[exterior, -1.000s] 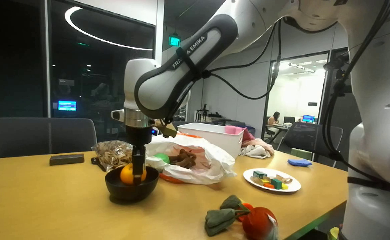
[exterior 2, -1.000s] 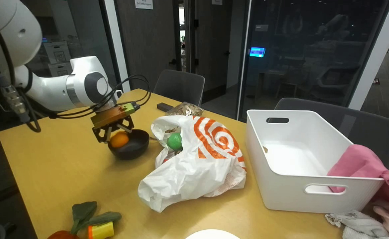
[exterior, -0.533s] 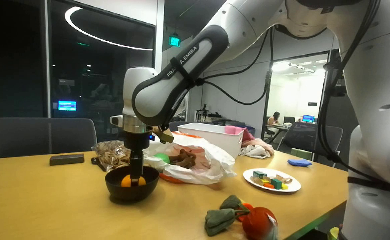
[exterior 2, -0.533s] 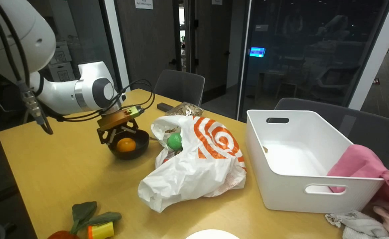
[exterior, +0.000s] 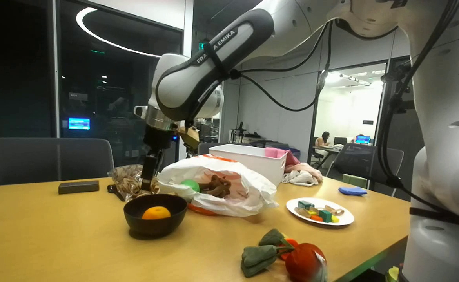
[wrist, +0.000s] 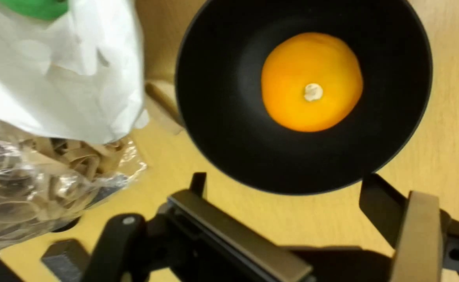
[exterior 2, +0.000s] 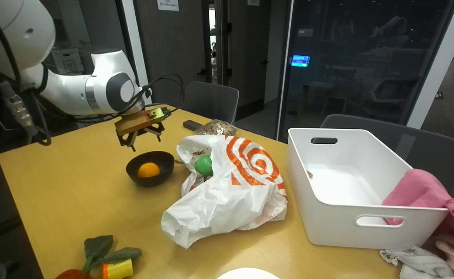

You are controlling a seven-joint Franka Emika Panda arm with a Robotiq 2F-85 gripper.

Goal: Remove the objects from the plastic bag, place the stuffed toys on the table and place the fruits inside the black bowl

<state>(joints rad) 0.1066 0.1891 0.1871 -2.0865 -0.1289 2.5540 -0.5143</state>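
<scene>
An orange fruit [exterior: 156, 213] rests inside the black bowl [exterior: 151, 230]; both also show in the other views, the fruit [exterior 2: 148, 169] [wrist: 311, 84] and the bowl [exterior 2: 151, 182] [wrist: 229, 82]. My gripper [exterior 2: 146, 144] is open and empty, above the bowl's far edge; the wrist view shows its fingers [wrist: 285, 179] spread wide. The white plastic bag [exterior 2: 227, 209] lies beside the bowl, its mouth open. A green round thing [exterior: 190, 185] and a brown plush-like thing [exterior: 217, 186] sit in it. A red plush-like thing with grey-green leaves [exterior: 305, 260] lies at the table front.
A clear bag of brown strips [exterior: 133, 180] and a dark block [exterior: 78, 187] lie behind the bowl. A white bin [exterior 2: 347, 228] with pink cloth [exterior 2: 420, 190] stands past the bag. A white plate [exterior: 345, 220] holds small coloured pieces. A yellow cup-like thing [exterior 2: 119, 268] lies by the leaves.
My gripper lowered the orange fruit into the bowl, let go of it, and has risen and tilted away from the bowl. The bag and other things have not moved.
</scene>
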